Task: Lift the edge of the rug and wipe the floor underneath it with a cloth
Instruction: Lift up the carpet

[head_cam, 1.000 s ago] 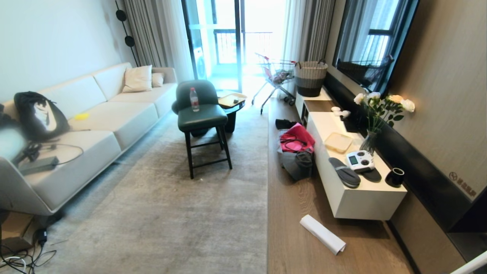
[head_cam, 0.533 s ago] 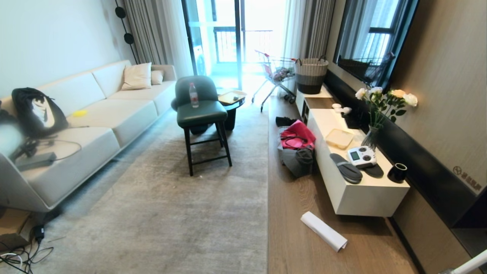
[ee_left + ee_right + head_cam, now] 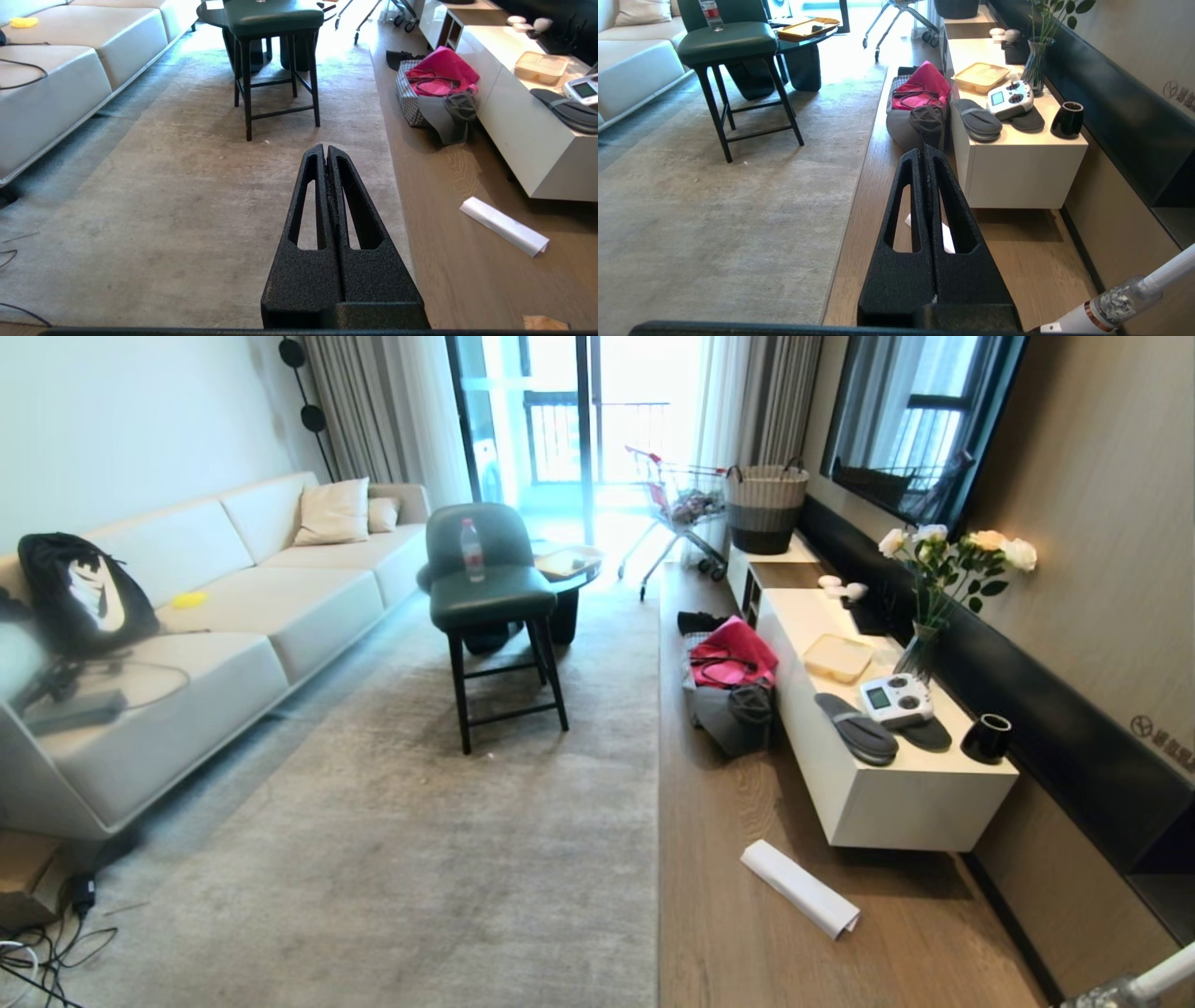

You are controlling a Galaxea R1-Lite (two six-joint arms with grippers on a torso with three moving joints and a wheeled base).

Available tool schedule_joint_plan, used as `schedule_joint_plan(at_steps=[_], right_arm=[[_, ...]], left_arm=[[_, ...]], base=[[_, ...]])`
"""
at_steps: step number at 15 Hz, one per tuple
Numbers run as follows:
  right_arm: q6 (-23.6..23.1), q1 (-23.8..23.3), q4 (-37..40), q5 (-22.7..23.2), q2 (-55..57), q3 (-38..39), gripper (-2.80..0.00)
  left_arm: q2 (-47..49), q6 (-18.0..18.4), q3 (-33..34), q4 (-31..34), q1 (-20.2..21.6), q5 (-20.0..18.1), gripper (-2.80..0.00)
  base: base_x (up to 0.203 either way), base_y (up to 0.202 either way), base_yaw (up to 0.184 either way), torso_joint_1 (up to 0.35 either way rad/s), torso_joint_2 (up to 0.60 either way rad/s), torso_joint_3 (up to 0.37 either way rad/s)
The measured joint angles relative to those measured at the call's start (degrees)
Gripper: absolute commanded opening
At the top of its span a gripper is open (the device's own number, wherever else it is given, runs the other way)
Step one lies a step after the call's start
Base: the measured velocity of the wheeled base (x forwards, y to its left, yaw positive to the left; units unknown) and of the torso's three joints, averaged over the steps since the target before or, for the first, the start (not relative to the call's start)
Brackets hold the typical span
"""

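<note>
Above the flat rug (image 3: 420,859) and bare floor (image 3: 747,952), both hands (image 3: 325,150) (image 3: 924,151) pressed together, seemingly empty.

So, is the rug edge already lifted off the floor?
No, the rug lies flat, its long edge flush on the wood floor.

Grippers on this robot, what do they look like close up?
Both match: the left gripper and right gripper each have two matte black, rough-textured fingers, tapering to a point, with a long slot cut through each finger. No cables or markings show.
</note>
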Motion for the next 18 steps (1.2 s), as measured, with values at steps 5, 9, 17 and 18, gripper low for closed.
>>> schedule_joint_plan(at_steps=[5, 9, 17, 18], right_arm=[[-0.01, 0.0, 0.04, 0.01, 0.0, 0.0, -2.8], [0.02, 0.02, 0.02, 0.05, 0.0, 0.0, -2.8], [0.0, 0.02, 0.06, 0.05, 0.0, 0.0, -2.8], [0.0, 0.02, 0.0, 0.0, 0.0, 0.0, -2.8]], left_arm=[[0.0, -0.02, 0.0, 0.0, 0.0, 0.02, -2.8], [0.0, -0.02, 0.0, 0.0, 0.0, 0.0, -2.8], [0.0, 0.0, 0.0, 0.0, 0.0, 0.01, -2.8], [0.0, 0.0, 0.0, -0.06, 0.0, 0.0, -2.8]], base=[[0.0, 0.0, 0.0, -0.156, 0.51, 0.354], [0.0, 0.0, 0.0, -0.115, 0.49, 0.37], [0.0, 0.0, 0.0, -0.043, 0.39, 0.328], [0.0, 0.0, 0.0, 0.0, 0.0, 0.0]])
